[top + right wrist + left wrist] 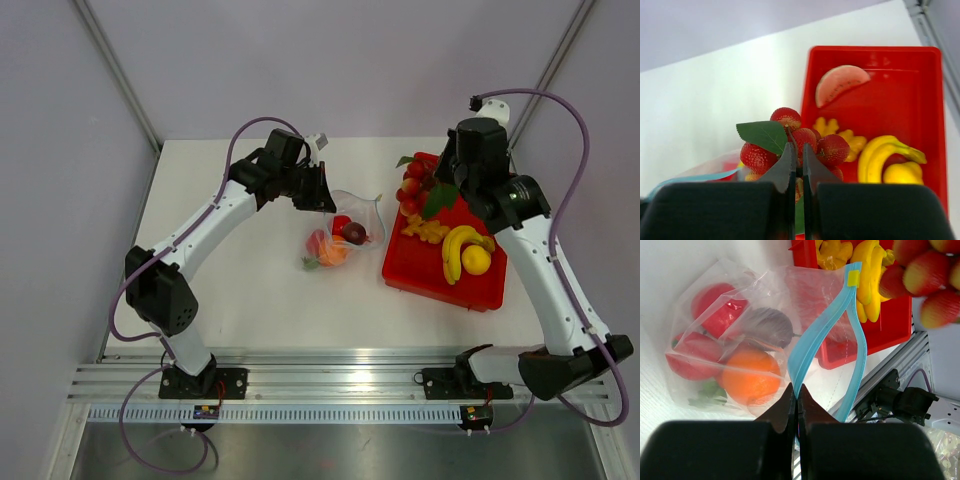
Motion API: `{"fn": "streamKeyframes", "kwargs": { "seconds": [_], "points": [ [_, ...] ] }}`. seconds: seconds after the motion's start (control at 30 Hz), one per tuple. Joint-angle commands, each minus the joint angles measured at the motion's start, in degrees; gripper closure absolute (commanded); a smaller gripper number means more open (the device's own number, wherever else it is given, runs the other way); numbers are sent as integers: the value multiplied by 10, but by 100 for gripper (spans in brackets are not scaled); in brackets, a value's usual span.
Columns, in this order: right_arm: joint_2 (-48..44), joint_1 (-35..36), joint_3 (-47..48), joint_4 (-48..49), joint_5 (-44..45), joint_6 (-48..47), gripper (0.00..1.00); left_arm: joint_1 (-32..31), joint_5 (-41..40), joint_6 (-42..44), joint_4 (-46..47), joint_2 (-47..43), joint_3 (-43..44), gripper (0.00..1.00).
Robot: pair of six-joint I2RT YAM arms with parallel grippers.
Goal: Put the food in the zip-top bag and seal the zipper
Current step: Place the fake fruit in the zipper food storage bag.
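Note:
The clear zip-top bag [345, 232] lies mid-table, left of the red tray, holding red, orange and purple toy fruits [747, 380]. My left gripper [797, 395] is shut on the bag's light blue zipper [820, 335] at one end of the mouth, which gapes open toward the tray. My right gripper [797, 152] is shut on the stem of a red berry cluster [812, 145] with a green leaf, held above the tray's far left corner [418, 187], beside the bag's mouth. The berries also show in the left wrist view [925, 280].
The red tray [420, 275] at right holds a banana bunch [455, 250], a lemon [476, 260], a yellow ginger-like piece [428, 231] and a watermelon slice [840, 82]. Purple cables loop over both arms. A metal rail [330, 385] runs along the near edge.

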Motion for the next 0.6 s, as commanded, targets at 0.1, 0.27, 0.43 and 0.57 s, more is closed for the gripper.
{"fn": "streamKeyframes", "kwargs": {
  "seconds": [0.1, 0.27, 0.43, 0.57],
  "points": [
    [-38, 46, 65, -4, -85, 58, 100, 0, 16, 0, 23, -5, 19, 100],
    [-54, 66, 47, 25, -122, 100, 100, 0, 12, 1, 19, -8, 20, 100],
    [-30, 99, 13, 58, -143, 130, 100, 0, 17, -2, 17, -8, 20, 100],
    [-15, 118, 1, 78, -142, 141, 100, 0, 14, 2, 14, -15, 15, 100]
  ]
}}
